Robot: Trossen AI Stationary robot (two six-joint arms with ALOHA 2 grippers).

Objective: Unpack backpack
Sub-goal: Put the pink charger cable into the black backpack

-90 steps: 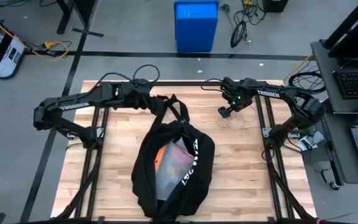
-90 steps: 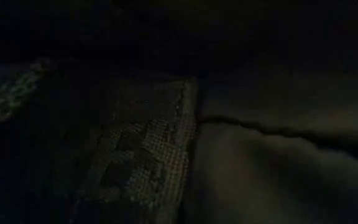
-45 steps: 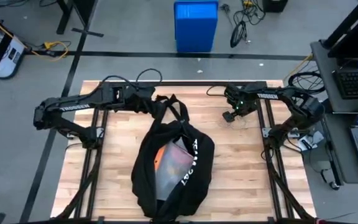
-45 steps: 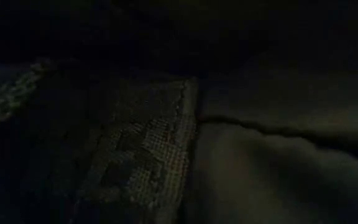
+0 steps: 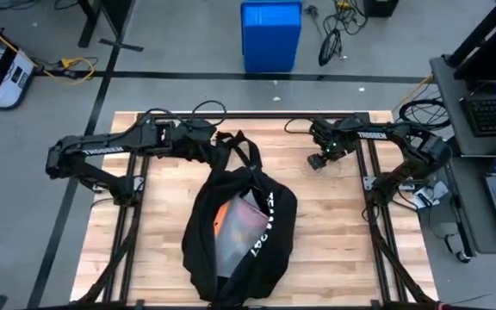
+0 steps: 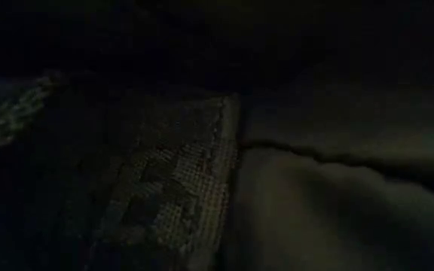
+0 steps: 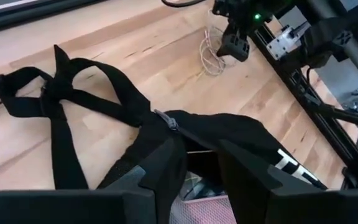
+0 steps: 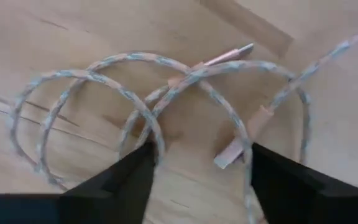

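- Backpack: big black soft bag, lying on the wood counter near its front-centre, mouth gaping upward. White lettering runs along the rim of the opening. Orange item and a pale mesh pouch show inside.
- Low view: almost all dark; only close-up black fabric and a patch of woven mesh, so the bag sits right against that camera.
- Straps: black, spread out on the counter past the far end of the bag; in the left wrist view they lie crossed, flat on the wood.
- Left tool: at the far end of the bag, by the straps and the top of the opening. Left wrist view shows its two dark fingers apart, with the black rim of the bag and a zip pull running between them. Can't tell whether they pinch the fabric.
- Right tool: farther back, right of centre, well apart from the bag, low over a coiled cable. Fingers spread, one either side of the loops, holding nothing.
- Cable: pale braided cord in loose overlapping loops, flat on the wood, w/ a rose-gold plug end; also seen from the left wrist view under the right tool.
- Beyond the counter: blue bin on the grey floor.
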